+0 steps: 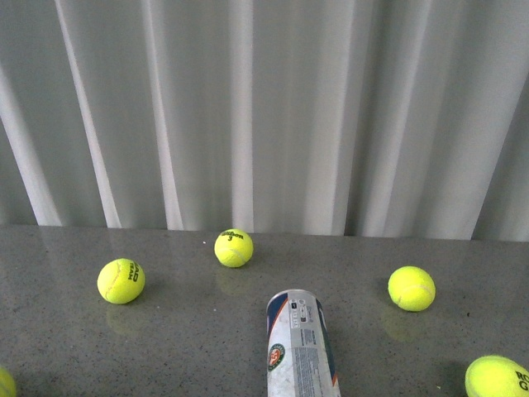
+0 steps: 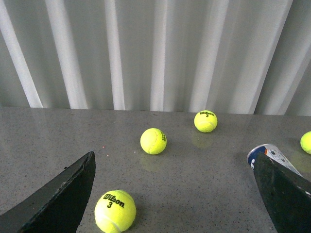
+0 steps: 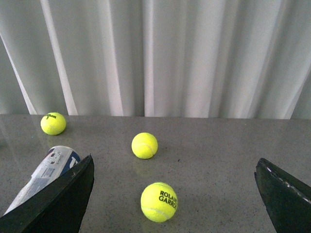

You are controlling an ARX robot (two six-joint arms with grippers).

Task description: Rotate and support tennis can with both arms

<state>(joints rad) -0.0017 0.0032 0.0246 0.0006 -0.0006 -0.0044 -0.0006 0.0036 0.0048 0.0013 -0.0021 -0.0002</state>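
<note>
A white curtain point(image 1: 248, 116) is hanging behind the grey bench point(image 1: 198, 347). The left hand point(image 2: 174, 158) and right hand point(image 3: 175, 160) are both gaping wide, grasping nothing. The tennis can point(image 1: 302, 347) is lying sideways on the bench between them, among scattered balls point(image 1: 234, 248).

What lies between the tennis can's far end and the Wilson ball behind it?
Nothing: the front view shows only bare table between the tennis can and the Wilson ball.

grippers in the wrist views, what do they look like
The left gripper and right gripper each show two matte black, wedge-shaped jaws. One right jaw has a pale, scuffed edge. No cables or markings show; the front view shows neither arm.
</note>
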